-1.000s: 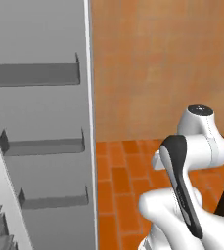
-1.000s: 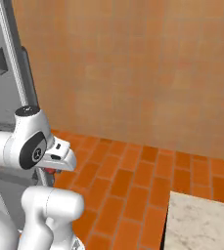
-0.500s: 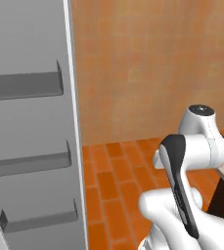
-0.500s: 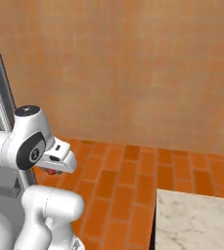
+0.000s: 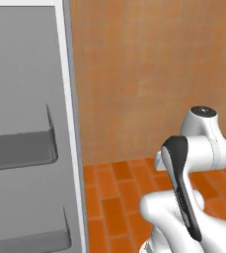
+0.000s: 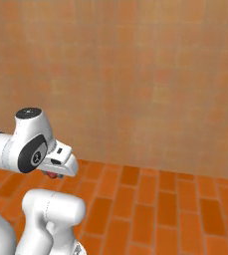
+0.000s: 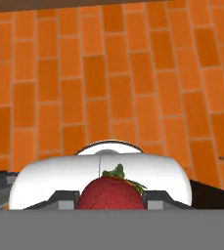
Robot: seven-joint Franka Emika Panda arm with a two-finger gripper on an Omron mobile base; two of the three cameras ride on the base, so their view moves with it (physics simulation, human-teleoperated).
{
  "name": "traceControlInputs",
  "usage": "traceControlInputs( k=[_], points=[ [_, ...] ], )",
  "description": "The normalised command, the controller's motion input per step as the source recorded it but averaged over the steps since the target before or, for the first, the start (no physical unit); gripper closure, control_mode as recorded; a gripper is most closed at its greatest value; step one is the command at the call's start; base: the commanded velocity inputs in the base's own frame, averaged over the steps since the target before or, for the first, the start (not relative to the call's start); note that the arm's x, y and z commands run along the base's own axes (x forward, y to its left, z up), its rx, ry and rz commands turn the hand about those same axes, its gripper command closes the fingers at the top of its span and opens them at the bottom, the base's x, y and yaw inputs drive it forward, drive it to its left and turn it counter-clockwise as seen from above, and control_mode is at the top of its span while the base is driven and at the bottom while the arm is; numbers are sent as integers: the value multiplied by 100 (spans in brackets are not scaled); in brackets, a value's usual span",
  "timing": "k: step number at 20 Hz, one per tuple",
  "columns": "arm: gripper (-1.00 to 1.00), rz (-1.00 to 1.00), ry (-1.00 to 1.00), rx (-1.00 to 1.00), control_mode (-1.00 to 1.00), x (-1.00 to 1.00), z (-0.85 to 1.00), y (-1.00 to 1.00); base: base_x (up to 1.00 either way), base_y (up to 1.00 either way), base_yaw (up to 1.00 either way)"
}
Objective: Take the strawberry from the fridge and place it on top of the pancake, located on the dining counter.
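While the strawberry [image 7: 110, 193] is sitting between the dark fingers [image 7: 60, 197], the hand [image 6: 52, 174] is clamping on it above the orange brick floor [image 7: 108, 78]. Off to the left, the fridge [image 5: 28, 143] is showing grey door shelves.

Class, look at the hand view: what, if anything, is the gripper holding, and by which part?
The gripper holds the strawberry, clamped at its two sides between the fingers, leafy green top showing above.

Strawberry [image 7: 110, 193] between gripper [image 7: 110, 197] fingertips, above floor [image 7: 133, 88]; fridge [image 5: 25, 148] at left.
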Motion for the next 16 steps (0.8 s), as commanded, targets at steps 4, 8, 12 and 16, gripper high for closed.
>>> traceControlInputs(
  k=[4,8,12,16],
  points=[
    [100,0,0,0,100,0,0,0,100,-25,0],
    [100,0,0,0,100,0,0,0,83,-29,-1],
    [100,0,0,0,100,0,0,0,90,-42,-6],
    [100,0,0,0,100,0,0,0,63,-63,-42]
  ],
)
